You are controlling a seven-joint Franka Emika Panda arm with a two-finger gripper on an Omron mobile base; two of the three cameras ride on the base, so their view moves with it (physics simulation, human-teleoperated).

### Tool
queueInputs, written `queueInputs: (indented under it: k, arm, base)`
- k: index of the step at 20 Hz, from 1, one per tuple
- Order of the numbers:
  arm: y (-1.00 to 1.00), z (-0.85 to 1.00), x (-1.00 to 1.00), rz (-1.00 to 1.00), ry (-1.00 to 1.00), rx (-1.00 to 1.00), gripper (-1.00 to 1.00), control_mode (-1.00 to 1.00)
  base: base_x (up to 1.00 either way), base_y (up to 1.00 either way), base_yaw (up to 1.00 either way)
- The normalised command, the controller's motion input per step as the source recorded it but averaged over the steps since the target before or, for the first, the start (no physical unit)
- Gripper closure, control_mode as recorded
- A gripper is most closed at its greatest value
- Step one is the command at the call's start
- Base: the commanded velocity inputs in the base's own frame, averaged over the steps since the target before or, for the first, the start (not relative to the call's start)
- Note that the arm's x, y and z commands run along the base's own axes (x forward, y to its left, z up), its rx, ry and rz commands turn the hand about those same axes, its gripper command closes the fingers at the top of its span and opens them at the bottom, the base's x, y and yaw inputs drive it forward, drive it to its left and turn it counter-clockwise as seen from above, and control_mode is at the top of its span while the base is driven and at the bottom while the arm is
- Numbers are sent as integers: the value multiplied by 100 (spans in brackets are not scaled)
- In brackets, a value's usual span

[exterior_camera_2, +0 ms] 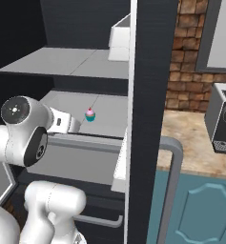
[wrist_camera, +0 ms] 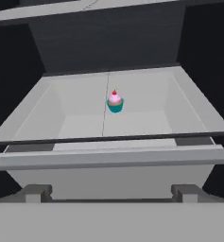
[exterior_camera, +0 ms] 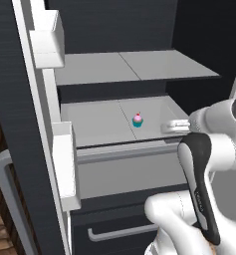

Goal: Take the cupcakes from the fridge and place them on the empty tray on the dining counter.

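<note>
The black fridge [exterior_camera: 15,89] stands open with both doors swung out. One pink-frosted cupcake [exterior_camera: 138,120] in a teal wrapper sits upright near the middle of the lower light grey shelf [exterior_camera: 97,127]. The same cupcake [exterior_camera_2: 89,114] appears small and far back in the hand view [wrist_camera: 115,102]. My gripper [exterior_camera: 175,126] hovers in front of the shelf's middle, a short way in front of the cupcake. Its fingertips [wrist_camera: 38,192] stand wide apart, open and holding nothing. The gripper [exterior_camera_2: 71,125] points into the fridge. The tray and the dining counter are out of view.
An upper shelf [exterior_camera: 139,67] hangs above the cupcake. White door bins [exterior_camera: 67,164] line the left door. The right door [exterior_camera_2: 148,119] with its grey bar handle [exterior_camera_2: 174,190] stands close beside the arm. A lower drawer handle [exterior_camera: 122,231] sits below. A coffee machine [exterior_camera_2: 224,124] stands on a beige counter [exterior_camera_2: 186,138].
</note>
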Motion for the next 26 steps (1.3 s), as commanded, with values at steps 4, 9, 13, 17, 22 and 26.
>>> queueInputs:
  k: [4, 9, 13, 17, 22, 26]
  arm:
    - [0, -8, 58, 0, 3, 0, -100, -100]
    - [0, -22, 65, 0, 3, 0, -100, -100]
    - [2, -26, 44, 0, 2, 0, -100, -100]
    - [10, -35, 62, 0, 1, 0, -100, -100]
    - [9, -33, 58, 0, 0, 0, -100, -100]
    - [0, -21, 68, 0, 0, 0, -100, -100]
  base:
    - [0, 0, 0]
    - [0, 0, 0]
    - [0, 0, 0]
    - [0, 0, 0]
    - [0, 0, 0]
    - [0, 0, 0]
